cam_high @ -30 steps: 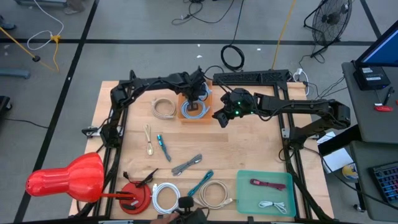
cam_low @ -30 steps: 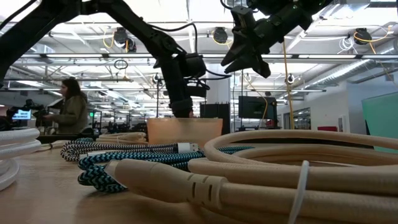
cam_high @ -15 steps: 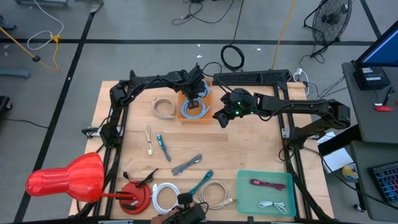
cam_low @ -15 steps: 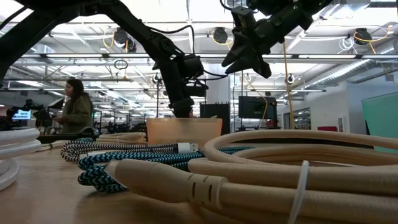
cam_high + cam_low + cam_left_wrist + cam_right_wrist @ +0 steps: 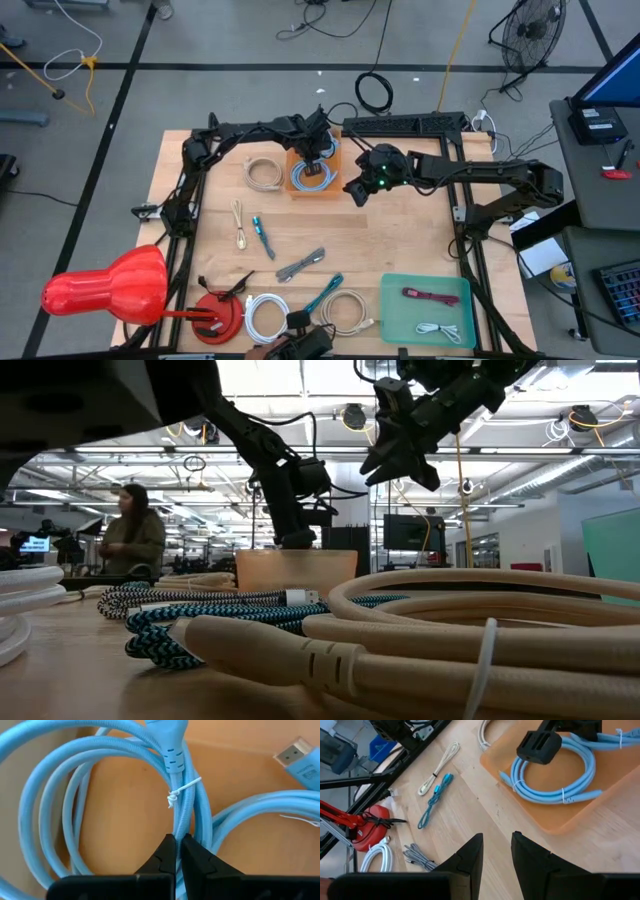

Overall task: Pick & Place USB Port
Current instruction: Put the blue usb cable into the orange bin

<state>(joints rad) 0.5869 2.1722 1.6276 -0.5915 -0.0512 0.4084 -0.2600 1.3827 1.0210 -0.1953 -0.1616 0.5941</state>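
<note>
A coiled light blue cable (image 5: 312, 175) lies in the orange tray (image 5: 297, 190) at the table's far middle; one USB plug (image 5: 295, 755) rests on the tray floor. My left gripper (image 5: 177, 840) reaches down into the tray, shut on the coil. In the low view it stands just behind the tray's wall (image 5: 295, 570). My right gripper (image 5: 497, 845) hovers open and holding nothing, high above the table just right of the tray (image 5: 560, 820), and shows in the high view too (image 5: 355, 188). My left gripper pinches one strand of the cable's tied bundle (image 5: 181, 822) between its two fingertips, just below the white tie. The fingers come steeply from above and lie along the strand. The rest of the coil (image 5: 550, 785) lies on the tray floor.
A beige coil (image 5: 264, 172) lies left of the tray. Loose cables lie across the table's middle and near edge (image 5: 343, 312). A teal tray (image 5: 425, 310) with two cables is near right; a red object (image 5: 105, 285) and a red lamp (image 5: 215, 315) near left. A person (image 5: 130, 540) stands beyond the table.
My left gripper has sunk a little toward the orange tray's floor, staying shut. My right gripper has kept still. The person in the background has walked a short way to the right.
</note>
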